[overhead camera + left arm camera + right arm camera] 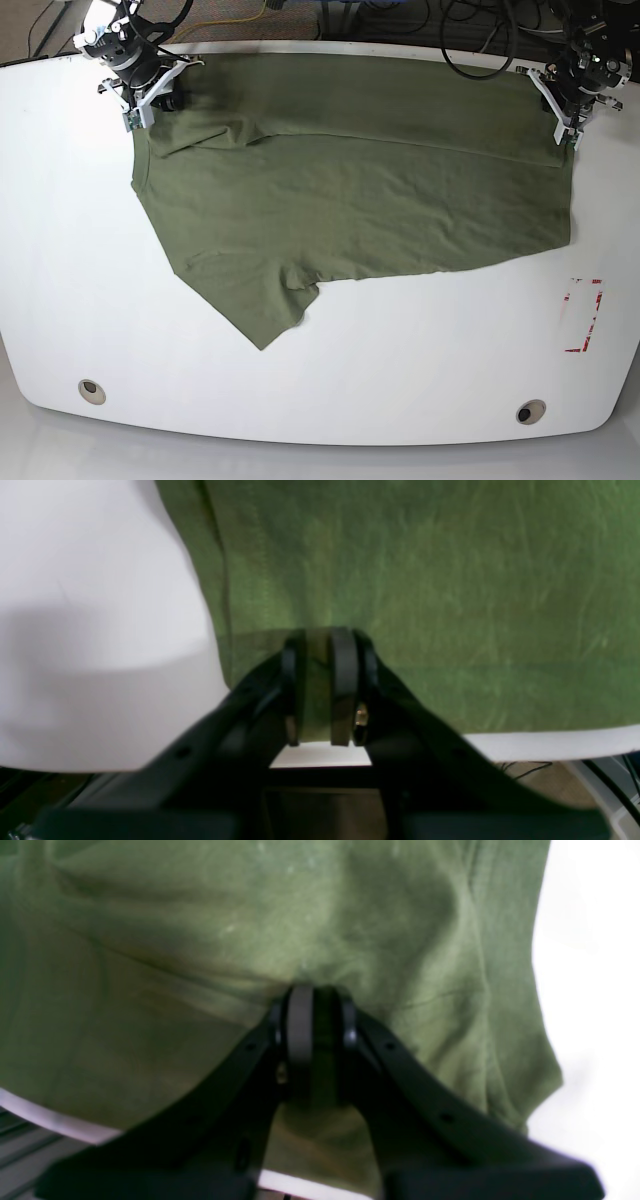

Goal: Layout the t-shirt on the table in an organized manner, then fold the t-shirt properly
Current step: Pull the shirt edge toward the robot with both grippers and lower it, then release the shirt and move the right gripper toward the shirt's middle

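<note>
Both arms reach low over the counter's [330, 400] far edge; left tool [325, 690] and right tool [315, 1040] each pinch the t-shirt's [350, 200] edge.

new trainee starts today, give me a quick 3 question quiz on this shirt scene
1. True or false: both grippers are shut on the shirt.
2. Which arm holds the end nearest the red tape? A. left B. right
3. What lies spread on the table?

Key:
1. True; the left gripper and the right gripper each pinch green cloth.
2. A
3. The shirt
</note>
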You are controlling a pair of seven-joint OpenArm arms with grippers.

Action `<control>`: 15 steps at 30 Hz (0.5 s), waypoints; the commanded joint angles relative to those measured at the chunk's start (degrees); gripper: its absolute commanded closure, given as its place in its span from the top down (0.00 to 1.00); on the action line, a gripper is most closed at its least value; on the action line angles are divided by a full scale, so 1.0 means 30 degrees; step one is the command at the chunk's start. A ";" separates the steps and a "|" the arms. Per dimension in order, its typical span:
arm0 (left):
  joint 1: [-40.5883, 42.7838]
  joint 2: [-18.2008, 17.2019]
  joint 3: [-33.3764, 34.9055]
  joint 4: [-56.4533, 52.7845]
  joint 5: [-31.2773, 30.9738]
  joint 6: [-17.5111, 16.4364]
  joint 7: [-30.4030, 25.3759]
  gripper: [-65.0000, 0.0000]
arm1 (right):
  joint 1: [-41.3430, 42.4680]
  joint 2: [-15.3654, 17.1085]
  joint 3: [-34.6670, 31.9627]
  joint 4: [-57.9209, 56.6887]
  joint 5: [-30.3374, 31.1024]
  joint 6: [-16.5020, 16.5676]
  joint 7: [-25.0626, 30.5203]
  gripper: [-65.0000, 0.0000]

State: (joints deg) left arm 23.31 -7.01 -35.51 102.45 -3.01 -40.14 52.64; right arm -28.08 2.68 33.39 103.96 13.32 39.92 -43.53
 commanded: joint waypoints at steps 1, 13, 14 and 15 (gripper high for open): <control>0.0098 -0.0200 -0.0135 0.0325 0.0284 0.0047 0.0138 0.10 | -0.0121 0.0089 0.0109 0.0320 -0.0470 -0.0252 -0.0450 0.10; -0.2334 -0.0229 -0.0164 0.2581 0.0284 0.0047 0.2394 0.61 | 0.0875 0.0206 0.0080 0.3045 -0.0470 -0.1835 -0.0509 0.75; -0.2598 -0.0229 -0.0164 0.2728 0.0284 0.0047 0.2599 0.62 | 0.1080 0.0206 0.0080 0.3075 -0.0441 -0.1864 -0.0509 0.76; -0.2950 -0.0229 -0.0194 0.2933 0.0284 0.0047 0.2892 0.64 | 0.1373 0.0206 0.0080 0.3163 -0.0470 -0.1864 -0.0568 0.77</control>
State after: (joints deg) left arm 16.05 -6.87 -35.73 109.12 -2.11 -40.10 60.77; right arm -25.32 2.83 33.54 112.09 11.14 34.50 -46.09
